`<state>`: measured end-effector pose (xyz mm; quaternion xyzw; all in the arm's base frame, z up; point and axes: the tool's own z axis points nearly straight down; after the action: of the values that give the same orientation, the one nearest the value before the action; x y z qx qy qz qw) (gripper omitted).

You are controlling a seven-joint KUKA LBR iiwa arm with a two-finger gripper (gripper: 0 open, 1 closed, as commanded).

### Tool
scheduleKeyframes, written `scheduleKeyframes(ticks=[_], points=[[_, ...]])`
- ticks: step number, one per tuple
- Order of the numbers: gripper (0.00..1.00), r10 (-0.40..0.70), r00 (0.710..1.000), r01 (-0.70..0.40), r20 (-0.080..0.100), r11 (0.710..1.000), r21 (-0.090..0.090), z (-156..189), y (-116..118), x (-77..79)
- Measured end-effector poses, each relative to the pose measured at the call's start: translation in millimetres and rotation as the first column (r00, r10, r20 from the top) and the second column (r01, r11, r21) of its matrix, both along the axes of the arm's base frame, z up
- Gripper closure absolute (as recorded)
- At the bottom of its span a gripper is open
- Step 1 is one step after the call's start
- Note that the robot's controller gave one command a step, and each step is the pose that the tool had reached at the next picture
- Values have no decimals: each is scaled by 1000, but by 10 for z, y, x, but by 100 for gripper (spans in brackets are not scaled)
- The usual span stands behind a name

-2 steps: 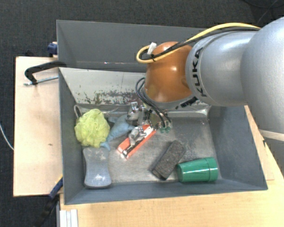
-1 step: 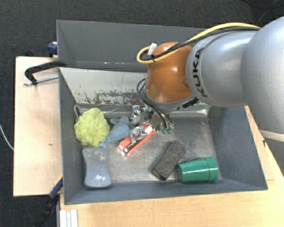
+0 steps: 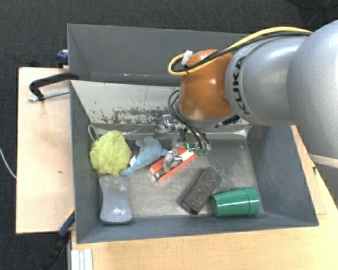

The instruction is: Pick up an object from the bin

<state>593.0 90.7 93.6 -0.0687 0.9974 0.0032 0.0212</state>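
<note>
Orange-red flat piece (image 3: pixel 179 163) lies mid-bin, slanted, lower end toward the front. Gripper (image 3: pixel 172 157) sits right over its middle; can't tell if it's open or closed, or gripping anything. Light blue soft thing (image 3: pixel 146 152) is just view-left of the orange piece. Dark grey block (image 3: pixel 200 189) is just front-right, with a green cup (image 3: pixel 235 202) on its side against it. Yellow-green puff (image 3: pixel 109 152) and pale grey-blue bottle (image 3: pixel 114 200) sit by the left wall of the bin (image 3: pixel 281 167).
</note>
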Motion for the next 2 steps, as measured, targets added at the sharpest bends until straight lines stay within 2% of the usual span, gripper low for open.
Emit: scheduleKeyframes(ticks=[1, 2], points=[[100, 3, 999, -3, -52, 1000, -6, -31, 1, -94], [0, -2, 1000, 2, -1, 1000, 2, -10, 11, 2]])
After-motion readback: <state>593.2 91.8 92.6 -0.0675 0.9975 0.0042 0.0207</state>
